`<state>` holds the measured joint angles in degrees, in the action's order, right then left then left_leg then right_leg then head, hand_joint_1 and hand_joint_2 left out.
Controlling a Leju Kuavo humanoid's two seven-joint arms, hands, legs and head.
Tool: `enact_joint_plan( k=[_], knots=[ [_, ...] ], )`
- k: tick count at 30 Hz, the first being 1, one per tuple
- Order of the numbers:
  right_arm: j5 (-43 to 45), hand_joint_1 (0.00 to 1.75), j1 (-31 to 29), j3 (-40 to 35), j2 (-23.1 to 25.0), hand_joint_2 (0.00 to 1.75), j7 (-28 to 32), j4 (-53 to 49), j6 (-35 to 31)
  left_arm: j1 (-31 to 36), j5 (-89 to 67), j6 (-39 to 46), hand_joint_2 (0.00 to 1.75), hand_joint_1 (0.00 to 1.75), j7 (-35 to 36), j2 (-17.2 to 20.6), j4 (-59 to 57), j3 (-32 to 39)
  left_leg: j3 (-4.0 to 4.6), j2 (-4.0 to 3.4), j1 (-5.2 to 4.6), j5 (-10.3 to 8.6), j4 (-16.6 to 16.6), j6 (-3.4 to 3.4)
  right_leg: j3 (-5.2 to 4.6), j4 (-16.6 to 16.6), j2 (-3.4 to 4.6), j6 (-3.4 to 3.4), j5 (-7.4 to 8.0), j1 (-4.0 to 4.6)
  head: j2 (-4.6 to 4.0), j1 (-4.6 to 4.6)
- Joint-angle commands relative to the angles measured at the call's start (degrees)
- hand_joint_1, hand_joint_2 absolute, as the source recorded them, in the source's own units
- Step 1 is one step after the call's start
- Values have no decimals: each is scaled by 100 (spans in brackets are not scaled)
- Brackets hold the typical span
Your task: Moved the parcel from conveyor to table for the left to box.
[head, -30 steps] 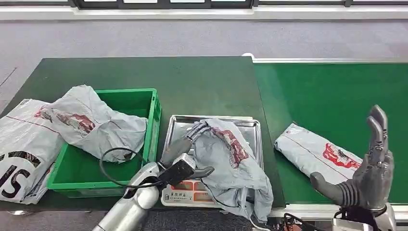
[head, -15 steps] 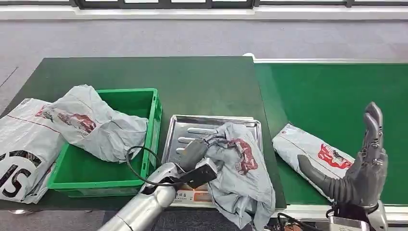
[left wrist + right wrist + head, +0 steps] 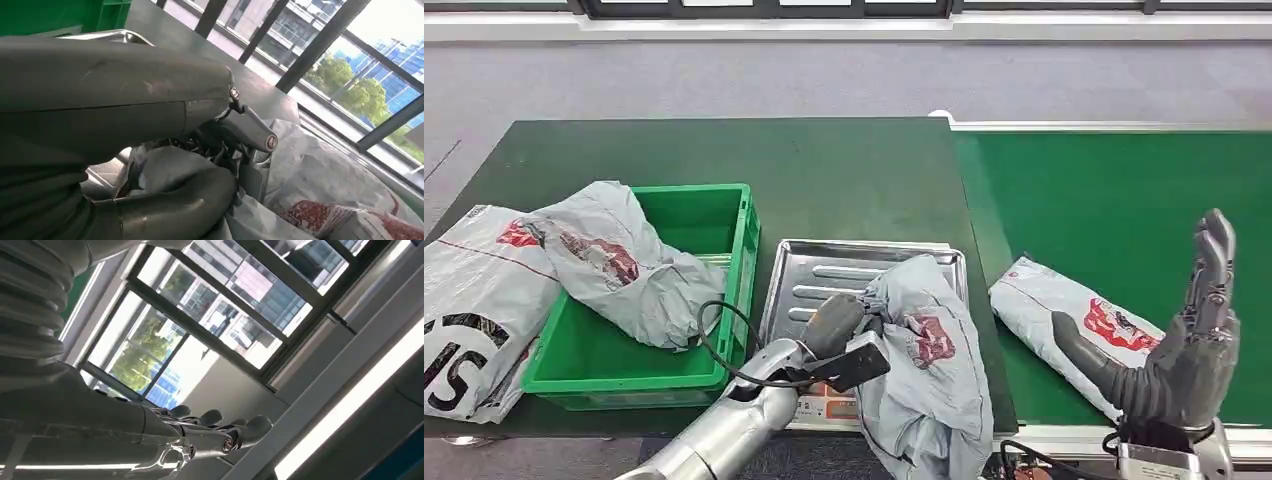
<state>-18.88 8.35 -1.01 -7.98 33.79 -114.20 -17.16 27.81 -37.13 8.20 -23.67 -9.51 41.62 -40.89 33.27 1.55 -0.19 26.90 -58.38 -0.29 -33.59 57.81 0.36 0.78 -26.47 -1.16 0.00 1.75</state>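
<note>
On the steel tray (image 3: pixel 824 262), the left robot hand (image 3: pixel 839 325) grips a grey parcel (image 3: pixel 929 370); the right robot hand (image 3: pixel 1189 365) hovers upright, fingers spread, holding nothing

Table (image 3: pixel 844 165): crate (image 3: pixel 742 232), tray (image 3: pixel 796 262).

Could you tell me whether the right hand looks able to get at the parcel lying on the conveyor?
Probably yes: the right hand is raised, open and holding nothing, just beside the parcel on the conveyor, and nothing lies between them.
</note>
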Motion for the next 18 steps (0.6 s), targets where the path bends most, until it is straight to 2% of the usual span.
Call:
enact_joint_plan(
  k=[1, 2, 4, 5, 6, 7, 8, 11, 16, 18],
  knots=[
    [185, 0, 110, -53, 163, 175, -2, 180, -21, -324, 187, 544, 175, 175, 229, 955, 1373, 948, -7, -36, 7, 2, 6, -7, -3, -7, 24, -9, 7, 8, 0, 0],
    [171, 0, 164, -19, 200, 175, 7, 126, -39, -426, 75, 958, 175, 175, 314, 1071, 1836, 1402, -8, -51, 10, 1, 12, -11, -5, -11, 32, -14, 12, 12, 0, 0],
    [156, 0, 249, 11, 220, 175, -11, 29, -44, -512, 28, 669, 175, 175, 395, 1291, 2401, 1782, 4, -45, 10, 1, 2, -10, -18, 0, 30, -12, 7, 11, 0, 0],
    [161, 0, 302, 40, 265, 175, -17, -34, -50, -563, -224, 1059, 175, 175, 447, 1327, 2623, 2096, -1, -63, 14, 2, 6, -15, -19, -3, 43, -18, 10, 17, 0, 0],
    [155, 0, 369, 60, 300, 175, -15, -98, -61, -587, -449, 1372, 175, 175, 534, 1413, 2823, 2321, 5, -55, 10, 1, 3, -13, -25, 4, 38, -14, 7, 12, 0, -2],
    [140, 0, 440, 63, 304, 175, -10, -165, -64, -628, -453, 1260, 175, 175, 542, 1489, 3012, 2468, 1, -71, 14, 0, 8, -17, -27, 0, 50, -19, 11, 16, 0, 0],
    [115, 0, 575, 102, 346, 175, -7, -246, -104, -678, -762, 1559, 175, 175, 650, 1522, 3184, 2782, 2, -65, 16, 1, 4, -16, -28, 2, 49, -16, 9, 17, 0, 0],
    [161, 0, 942, 241, 369, 175, 63, -469, -156, -704, -841, 1736, 175, 175, 624, 1771, 3484, 3363, 0, -59, 24, -1, 8, -26, -28, 3, 44, -22, 6, 27, 0, -2],
    [293, 0, 1143, 450, 355, 175, 119, -571, -97, -962, -330, 1756, 175, 175, 356, 1954, 3882, 3902, 0, -52, 32, -3, 8, -26, -24, 1, 45, -23, 2, 33, 0, -2],
    [341, 0, 1250, 539, 391, 175, 170, -624, -53, -1055, -106, 1675, 175, 175, 269, 1917, 4019, 4071, 1, -52, 31, -3, 10, -27, -24, -1, 44, -23, 2, 32, 0, -2]
  ],
)
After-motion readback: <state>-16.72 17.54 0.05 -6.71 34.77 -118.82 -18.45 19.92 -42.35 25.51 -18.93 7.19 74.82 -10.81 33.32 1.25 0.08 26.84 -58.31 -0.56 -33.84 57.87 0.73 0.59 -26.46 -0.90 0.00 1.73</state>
